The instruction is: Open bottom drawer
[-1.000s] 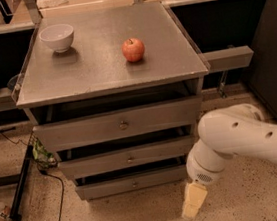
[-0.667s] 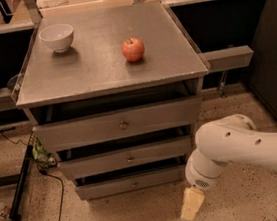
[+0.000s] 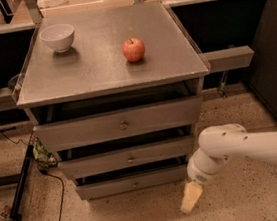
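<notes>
Slim flat grey bottom drawer [image 3: 107, 187], lying lowermost in grey metal cabinet [image 3: 103, 71], appearing shut; cream gripper [image 3: 191, 197] hovering off cabinet's lower right corner, open or closed untellable; risking slipping off tiny round metal knob [image 3: 135, 185]

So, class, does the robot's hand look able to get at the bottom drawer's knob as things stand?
Probably yes. The hand hangs low near the floor, just right of the bottom drawer, and nothing stands between it and the knob.

The bowl [image 3: 58, 36] is left of the apple [image 3: 134, 49] on the cabinet [image 3: 99, 74]; the gripper [image 3: 191, 197] is low, right of the bottom drawer [image 3: 112, 186].
</notes>
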Tool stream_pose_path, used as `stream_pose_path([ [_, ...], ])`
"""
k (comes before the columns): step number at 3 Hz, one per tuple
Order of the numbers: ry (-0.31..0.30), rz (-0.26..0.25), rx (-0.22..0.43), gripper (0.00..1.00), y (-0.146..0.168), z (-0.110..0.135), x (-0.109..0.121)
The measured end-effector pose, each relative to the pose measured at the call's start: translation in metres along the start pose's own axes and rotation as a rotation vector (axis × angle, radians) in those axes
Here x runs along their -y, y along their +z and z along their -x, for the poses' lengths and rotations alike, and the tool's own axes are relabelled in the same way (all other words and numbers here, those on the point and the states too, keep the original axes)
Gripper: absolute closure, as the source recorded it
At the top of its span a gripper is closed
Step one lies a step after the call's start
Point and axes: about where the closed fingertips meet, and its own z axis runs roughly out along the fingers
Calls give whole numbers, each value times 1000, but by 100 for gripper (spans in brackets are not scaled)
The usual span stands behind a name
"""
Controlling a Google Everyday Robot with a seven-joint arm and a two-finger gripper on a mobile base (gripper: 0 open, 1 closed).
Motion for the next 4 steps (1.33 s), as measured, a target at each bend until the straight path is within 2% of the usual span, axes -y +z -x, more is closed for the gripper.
stream_pose_path([
  [1, -27, 24, 40, 0, 17, -3, 32],
  [2, -39, 22, 55, 0, 21, 1, 37],
  [3, -39, 26, 72, 0, 30, 0, 33],
  [4, -21, 29, 102, 0, 52, 0, 36],
])
